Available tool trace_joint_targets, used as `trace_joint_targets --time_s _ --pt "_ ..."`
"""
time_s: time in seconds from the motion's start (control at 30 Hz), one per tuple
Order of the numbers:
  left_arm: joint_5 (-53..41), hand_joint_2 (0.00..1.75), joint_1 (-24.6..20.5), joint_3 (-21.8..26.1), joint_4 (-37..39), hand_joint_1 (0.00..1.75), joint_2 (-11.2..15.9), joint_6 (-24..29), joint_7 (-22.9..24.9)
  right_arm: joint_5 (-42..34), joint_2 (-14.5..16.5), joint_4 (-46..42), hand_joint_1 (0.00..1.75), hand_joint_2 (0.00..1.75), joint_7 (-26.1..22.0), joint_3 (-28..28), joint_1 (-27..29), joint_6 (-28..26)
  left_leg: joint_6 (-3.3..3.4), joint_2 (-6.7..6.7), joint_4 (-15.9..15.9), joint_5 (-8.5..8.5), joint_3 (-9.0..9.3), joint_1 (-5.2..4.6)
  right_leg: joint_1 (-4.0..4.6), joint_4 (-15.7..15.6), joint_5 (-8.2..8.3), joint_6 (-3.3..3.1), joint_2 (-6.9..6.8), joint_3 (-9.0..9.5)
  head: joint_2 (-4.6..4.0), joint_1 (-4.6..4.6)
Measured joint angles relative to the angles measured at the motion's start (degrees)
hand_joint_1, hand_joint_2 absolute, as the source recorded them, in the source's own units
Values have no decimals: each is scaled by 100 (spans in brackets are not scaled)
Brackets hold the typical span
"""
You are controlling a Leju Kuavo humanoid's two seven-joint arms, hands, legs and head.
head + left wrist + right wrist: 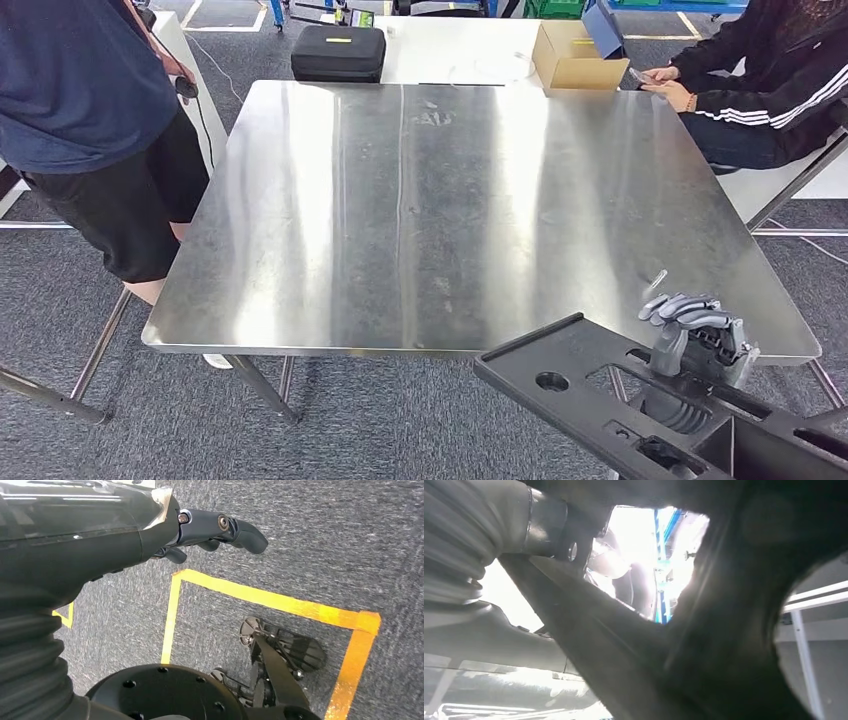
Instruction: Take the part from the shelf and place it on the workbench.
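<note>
A long black plastic part (pixel 600 395) with holes and cut-outs hangs just off the near right corner of the steel workbench (pixel 420 210). My right hand (pixel 695 330) grips it from below, fingers curled over its upper edge. The part's free end points left, below the bench's front edge. Up close in the right wrist view the dark part (pixel 704 645) lies across the picture in front of my right hand (pixel 499 545). My left hand (pixel 210 532) hangs over grey carpet with its fingers loosely bent and nothing in it.
A person in dark shorts (pixel 110 150) stands at the bench's left side. Another person in a striped jacket (pixel 770 90) sits at the far right. A black case (pixel 338 52) and a cardboard box (pixel 578 58) lie beyond the bench. Yellow floor tape (pixel 280 605) marks the carpet.
</note>
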Motion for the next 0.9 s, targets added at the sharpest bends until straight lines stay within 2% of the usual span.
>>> trace_joint_targets --time_s 0.03,0.07,0.1,0.13,0.17,0.2,0.23,0.27,0.33,0.37,0.43,0.47,0.5,0.53,0.57,0.6,0.63,0.7,0.73,0.83,0.9 --pt "-4 175 3 0 0 0 -2 -8 2 11 0 1 175 175 1 0 1 2 -11 -14 2 -35 45 -2 -2 -170 97 75 -1 -29 0 3" --pt "-9 175 7 0 0 0 -4 -15 4 22 0 2 175 175 2 0 0 5 -29 -30 4 -77 101 -2 -5 -515 317 166 -4 11 0 7" --pt "-16 175 12 0 0 0 -6 -16 5 30 0 4 175 175 4 0 2 9 -52 -43 -7 -121 133 -1 -5 -835 591 224 -11 68 0 8" --pt "-26 175 14 0 0 0 -7 -12 5 38 0 11 175 175 6 1 4 13 -78 -51 -11 -153 175 -1 6 -1094 789 235 -27 96 -1 6" --pt "-34 175 11 -1 0 0 -11 -3 4 49 1 18 175 175 10 4 4 21 -114 -55 -19 -183 196 -2 37 -1240 934 186 -43 117 -1 3" --pt "-40 175 9 -1 0 0 -16 4 8 66 2 25 175 175 15 9 3 30 -153 -54 -23 -199 218 -5 70 -1256 975 92 -57 111 -1 -3" --pt "-46 175 5 -1 0 0 -21 9 12 91 2 31 175 175 22 16 -6 40 -189 -51 -14 -199 252 -9 97 -1288 955 7 -64 109 -1 -4" --pt "-49 175 0 -1 -1 0 -26 11 16 120 3 33 175 175 29 27 -16 50 -222 -42 1 -210 259 -11 83 -1319 973 -63 -58 166 0 -7" --pt "-57 175 -10 -1 -2 0 -28 11 21 192 10 39 175 175 49 62 -41 62 -265 -15 168 -282 209 -10 23 -1381 956 -145 -46 280 0 -24" --pt "-62 175 -20 -2 -2 0 -28 11 21 236 15 47 175 175 59 91 -55 67 -283 -3 392 -378 87 -5 -4 -1402 941 -177 -42 345 0 -39" --pt "-74 175 -29 -2 -2 0 -25 11 21 319 22 75 175 175 75 157 -75 73 -318 3 1055 -624 -328 2 7 -1409 896 -242 -44 398 0 -57" --pt "-79 175 -28 -2 -2 0 -20 11 22 347 26 96 175 175 83 190 -79 74 -332 3 1360 -698 -569 6 13 -1408 870 -269 -42 423 0 -57" --pt "-80 175 -23 -2 -2 0 -14 11 22 362 30 117 175 175 87 213 -80 75 -341 4 1506 -676 -743 7 17 -1408 843 -285 -38 452 0 -58" --pt "-80 175 -18 -2 -2 0 -8 11 23 368 33 137 175 175 89 232 -80 75 -345 6 1451 -530 -821 9 18 -1408 812 -288 -32 492 0 -62" --pt "-82 175 -14 -2 -2 0 -3 10 24 369 35 156 175 175 90 250 -80 75 -341 10 1197 -268 -800 12 14 -1408 773 -280 -26 545 0 -65" --pt "-84 175 -12 -2 -2 0 1 10 24 371 36 170 175 175 90 265 -81 75 -328 13 828 23 -702 13 10 -1408 731 -260 -21 600 0 -68" --pt "-86 175 -13 -2 -2 0 4 10 24 373 36 184 175 175 91 280 -84 75 -316 16 514 189 -611 1 17 -1406 694 -236 -18 650 0 -68" --pt "-92 175 -18 -3 -2 0 6 7 26 401 38 209 175 175 98 304 -103 75 -266 15 171 211 -508 -31 42 -1401 622 -169 -19 656 0 -73" --pt "-95 175 -13 -4 -2 0 5 5 28 474 37 228 175 175 106 321 -119 66 -252 15 146 175 -501 -41 70 -1390 581 -169 -23 652 0 -67" --pt "-116 175 -3 -15 -2 0 -5 -14 33 1057 19 369 175 175 173 479 -265 -61 -226 16 99 320 -475 -49 113 -1391 539 -205 -30 691 0 -49" --pt "-156 175 -28 -50 -2 0 -9 -36 32 1585 6 641 175 175 268 742 -523 -232 -212 15 98 317 -480 -66 112 -1439 560 -183 -29 726 0 -49"
